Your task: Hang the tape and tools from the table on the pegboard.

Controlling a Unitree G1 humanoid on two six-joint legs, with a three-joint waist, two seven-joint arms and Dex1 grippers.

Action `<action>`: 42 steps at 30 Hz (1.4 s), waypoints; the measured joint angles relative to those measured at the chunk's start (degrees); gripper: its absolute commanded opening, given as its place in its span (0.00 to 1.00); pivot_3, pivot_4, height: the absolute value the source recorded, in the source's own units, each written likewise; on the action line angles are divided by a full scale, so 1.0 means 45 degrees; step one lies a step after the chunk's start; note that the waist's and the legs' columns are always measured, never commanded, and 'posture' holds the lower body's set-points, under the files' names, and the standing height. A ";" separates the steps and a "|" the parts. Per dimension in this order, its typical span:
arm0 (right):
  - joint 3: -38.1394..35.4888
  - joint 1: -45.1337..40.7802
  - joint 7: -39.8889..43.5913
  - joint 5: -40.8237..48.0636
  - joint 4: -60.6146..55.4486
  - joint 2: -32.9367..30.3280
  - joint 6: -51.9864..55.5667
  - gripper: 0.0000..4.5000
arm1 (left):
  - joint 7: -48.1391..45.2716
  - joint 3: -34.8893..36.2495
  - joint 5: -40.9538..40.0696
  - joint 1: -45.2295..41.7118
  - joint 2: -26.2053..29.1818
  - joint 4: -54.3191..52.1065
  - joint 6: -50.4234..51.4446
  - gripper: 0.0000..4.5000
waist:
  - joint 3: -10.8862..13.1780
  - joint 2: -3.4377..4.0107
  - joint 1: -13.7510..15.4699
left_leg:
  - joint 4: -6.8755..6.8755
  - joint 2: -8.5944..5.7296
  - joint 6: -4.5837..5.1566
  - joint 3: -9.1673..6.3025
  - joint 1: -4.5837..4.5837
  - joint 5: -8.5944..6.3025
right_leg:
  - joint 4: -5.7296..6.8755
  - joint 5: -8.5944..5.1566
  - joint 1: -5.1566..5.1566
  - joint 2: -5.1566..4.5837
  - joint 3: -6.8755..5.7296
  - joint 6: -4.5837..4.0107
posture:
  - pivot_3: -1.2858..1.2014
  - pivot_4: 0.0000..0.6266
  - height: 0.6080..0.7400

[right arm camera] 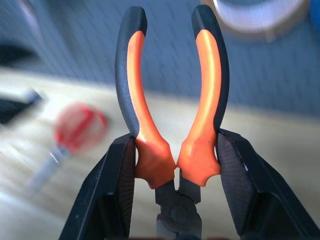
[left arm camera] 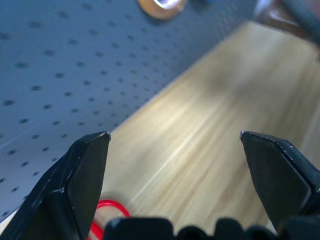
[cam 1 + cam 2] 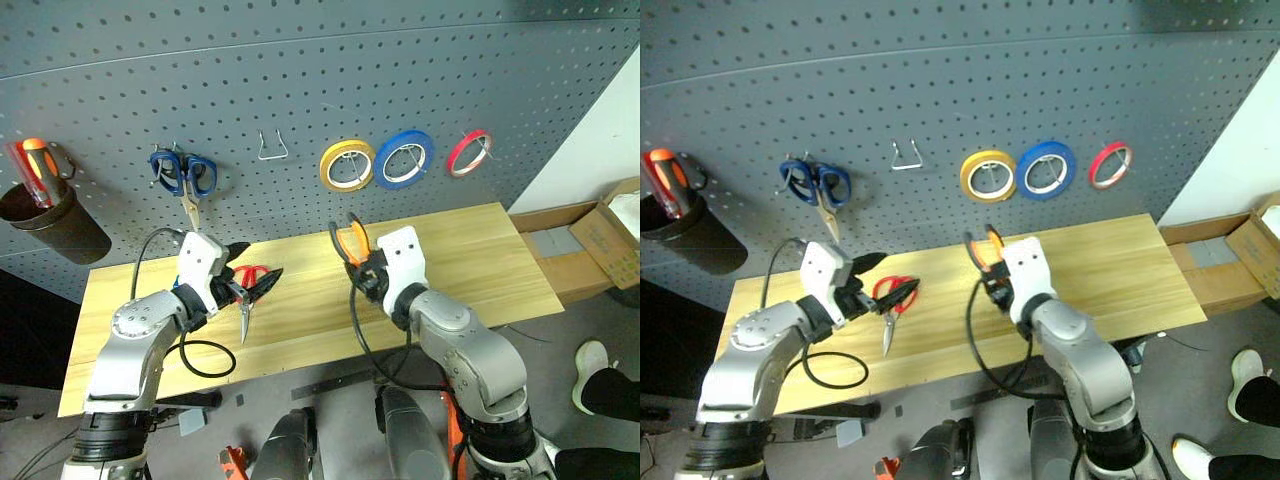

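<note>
A: Where are the pliers [image 1: 172, 125]?

B: Clamped in the right gripper [image 3: 366, 272] by the lower handles, orange-and-black handles pointing up toward the pegboard [image 3: 300, 80], held above the table [image 3: 480, 260].

A: And the left gripper [image 3: 250, 283]?

B: Its fingers are spread wide with nothing between them, just over the red-handled scissors [image 3: 892, 300] lying on the table.

A: The tape?

B: The red ring [image 3: 468, 152] hangs on the pegboard, beside the blue roll [image 3: 404, 159] and yellow roll [image 3: 347, 165]. Blue-handled scissors [image 3: 183, 176] hang further along.
</note>
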 measured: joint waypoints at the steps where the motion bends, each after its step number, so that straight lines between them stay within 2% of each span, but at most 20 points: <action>1: -0.0059 -0.0386 -0.0054 0.0026 0.0114 0.0400 -0.0190 0.42 | 0.0220 0.0290 -0.0173 0.0207 -0.0053 -0.0190 0.0086 1.00 | -0.0004 -0.0006 0.0026 | 0.0001 0.0006 -0.0006 -0.0003 0.0003 0.0003 | 0.0000 0.0004 0.0003 0.0009 -0.0002 -0.0004 | 0.48 0.38 1.00; 3: -0.0216 -0.1081 -0.0049 0.0202 0.0396 0.1038 -0.0796 0.42 | 0.0587 0.0711 -0.0449 0.0469 -0.0130 -0.0398 0.0259 1.00 | -0.0006 -0.0009 0.0128 | -0.0004 0.0017 -0.0013 -0.0006 0.0004 0.0007 | -0.0001 0.0012 -0.0001 0.0021 -0.0003 -0.0016 | 0.49 0.36 1.00; 10: -0.0728 -0.3614 0.0329 0.0567 0.3326 0.1618 -0.3042 0.42 | 0.1207 0.1649 -0.1043 0.0956 -0.0122 -0.0817 0.0331 1.00 | -0.0055 -0.0064 0.0592 | -0.0010 0.0016 -0.0043 -0.0010 0.0001 0.0022 | -0.0022 0.0020 -0.0004 0.0027 -0.0013 -0.0030 | 0.52 0.32 1.00; 23: -0.2013 -0.9464 0.1392 0.0996 1.1904 0.1917 -0.9961 0.42 | 0.1829 0.1733 -0.1325 0.0972 -0.0123 -0.2250 0.0294 1.00 | -0.0305 -0.0180 0.0972 | -0.0034 0.0034 -0.0105 -0.0006 0.0002 0.0048 | -0.0030 0.0024 -0.0026 0.0049 -0.0026 -0.0039 | 0.57 0.24 1.00; 31: -0.2775 -1.1006 0.1203 0.0976 1.6128 0.2074 -1.3673 0.42 | 0.2643 0.1365 -0.1333 0.0490 -0.0410 -0.2447 0.0306 1.00 | -0.0548 -0.0208 0.1318 | -0.0033 0.0022 -0.0121 -0.0013 0.0004 0.0055 | -0.0028 0.0028 -0.0020 0.0083 -0.0026 -0.0047 | 0.58 0.22 1.00; 38: -0.2734 -1.1409 0.0785 0.0179 1.9383 0.2095 -1.8017 0.42 | 0.3018 0.0922 -0.1321 -0.0534 -0.0564 -0.2376 0.0304 1.00 | -0.0579 -0.0215 0.1345 | -0.0033 0.0014 -0.0155 -0.0020 0.0009 0.0070 | -0.0021 0.0036 -0.0019 0.0127 -0.0021 -0.0059 | 0.59 0.25 1.00; 42: -0.2748 -1.1456 0.0719 -0.0069 2.0380 0.2095 -1.9260 0.42 | 0.3007 0.0823 -0.1324 -0.0544 -0.0562 -0.2371 0.0305 1.00 | -0.0577 -0.0211 0.1308 | -0.0037 0.0050 -0.0177 -0.0020 0.0013 0.0061 | -0.0021 0.0036 -0.0028 0.0167 -0.0016 -0.0069 | 0.60 0.27 1.00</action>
